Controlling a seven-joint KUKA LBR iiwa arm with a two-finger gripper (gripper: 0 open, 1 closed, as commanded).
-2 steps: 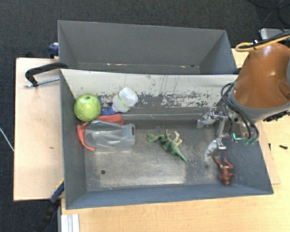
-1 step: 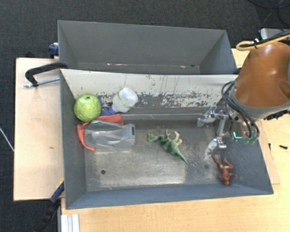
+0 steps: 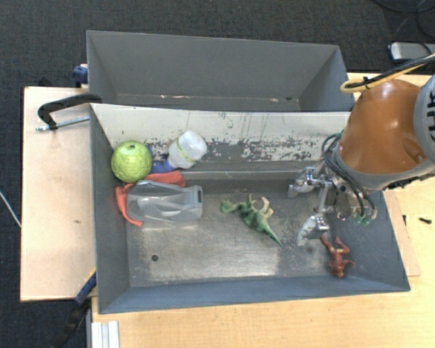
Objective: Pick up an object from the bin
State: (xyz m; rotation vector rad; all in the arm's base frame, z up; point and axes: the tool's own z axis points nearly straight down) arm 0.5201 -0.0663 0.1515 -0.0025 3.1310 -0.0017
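Note:
My gripper (image 3: 309,207) hangs low over the right part of the bin floor, open, with one fingertip toward the back wall and the other toward the front; nothing is between them. A small reddish-brown toy figure (image 3: 338,256) lies just in front and to the right of the nearer fingertip, apart from it. A green toy dinosaur (image 3: 254,215) lies on the floor a short way left of the gripper.
At the back left a green apple (image 3: 132,161), a white bottle (image 3: 186,149) and a small blue thing (image 3: 162,167) rest by the wall. In front of them lies a clear plastic piece (image 3: 164,201) with a red strip (image 3: 123,203).

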